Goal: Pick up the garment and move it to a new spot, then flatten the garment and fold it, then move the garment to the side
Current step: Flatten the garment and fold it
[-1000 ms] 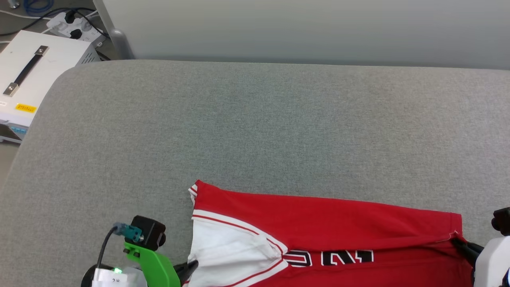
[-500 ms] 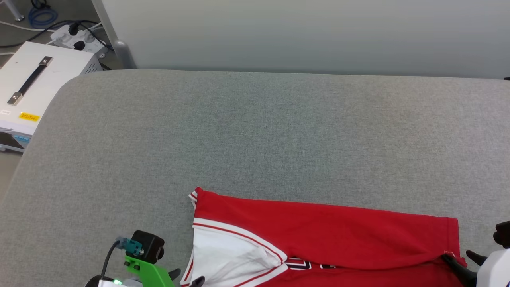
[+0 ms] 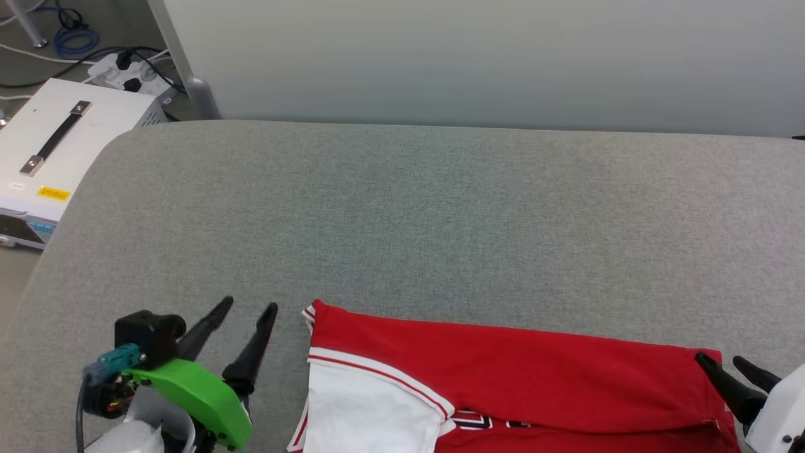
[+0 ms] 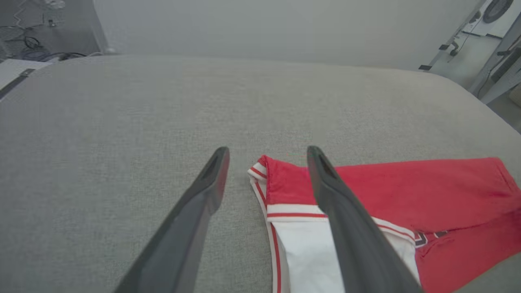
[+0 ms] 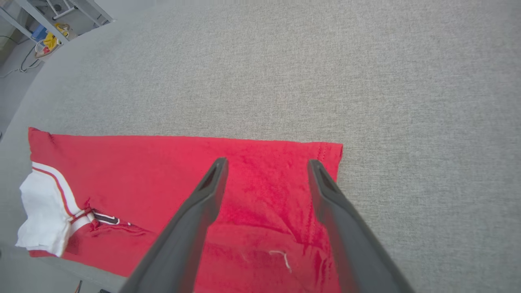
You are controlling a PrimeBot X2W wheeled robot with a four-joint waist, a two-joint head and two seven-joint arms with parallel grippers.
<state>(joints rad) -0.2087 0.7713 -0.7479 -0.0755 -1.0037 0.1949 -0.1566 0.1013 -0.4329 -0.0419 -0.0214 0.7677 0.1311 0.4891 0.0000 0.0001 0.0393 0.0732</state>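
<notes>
The garment [image 3: 503,371], a red jersey with a white sleeve and striped trim, lies folded lengthwise on the grey table [image 3: 402,207] near its front edge. A strip of black lettering peeks out under the folded-over red flap. My left gripper [image 3: 248,306] stands open just left of the garment's collar end, holding nothing. In the left wrist view that open gripper [image 4: 266,151] has the garment's [image 4: 386,191] striped corner between its fingertips' lines of sight. My right gripper [image 3: 723,358] is open at the garment's right end. In the right wrist view the open right gripper [image 5: 266,162] hovers over the garment's [image 5: 163,171] hem corner.
A white equipment box [image 3: 44,151] with a black handle stands off the table's left edge, with a power strip [image 3: 129,72] and cables on the floor behind it. A pale wall panel [image 3: 478,56] runs along the table's far edge. Shelving [image 5: 61,12] shows in the right wrist view.
Both grippers have let go of the garment and opened. The left gripper has risen and moved left off the sleeve; the right has lifted off the hem. The camera has tilted slightly.
</notes>
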